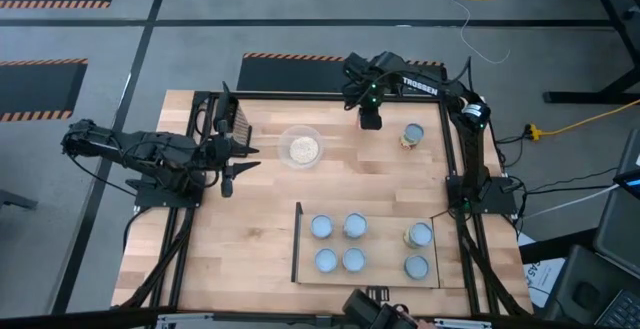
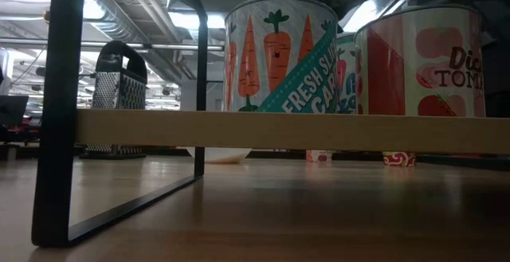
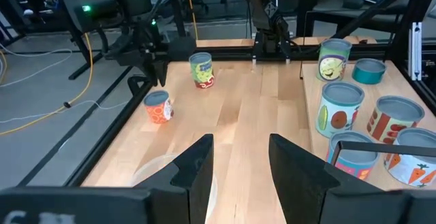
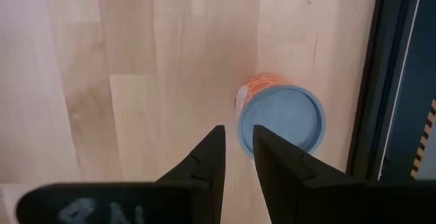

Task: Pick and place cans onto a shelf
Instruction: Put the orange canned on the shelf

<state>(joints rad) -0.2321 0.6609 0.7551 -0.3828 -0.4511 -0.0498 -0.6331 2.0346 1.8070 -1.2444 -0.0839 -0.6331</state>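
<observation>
Tabletop (image 1: 250,229) holds two loose cans (image 1: 412,135); six sit on shelf (image 1: 380,274).

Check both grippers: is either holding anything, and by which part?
Nothing is held. The left gripper is open over bare wooden tabletop. The right gripper hangs above the table, nothing between its fingers, beside an orange-labelled metal can.

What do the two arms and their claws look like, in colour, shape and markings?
Both arms are black, built of jointed segments with black cables along them. The right arm carries white TROSSEN lettering and a small green light. The left claw and the right claw each have two flat, dark, tapering fingers. The left arm shows no marking I can read.
</observation>
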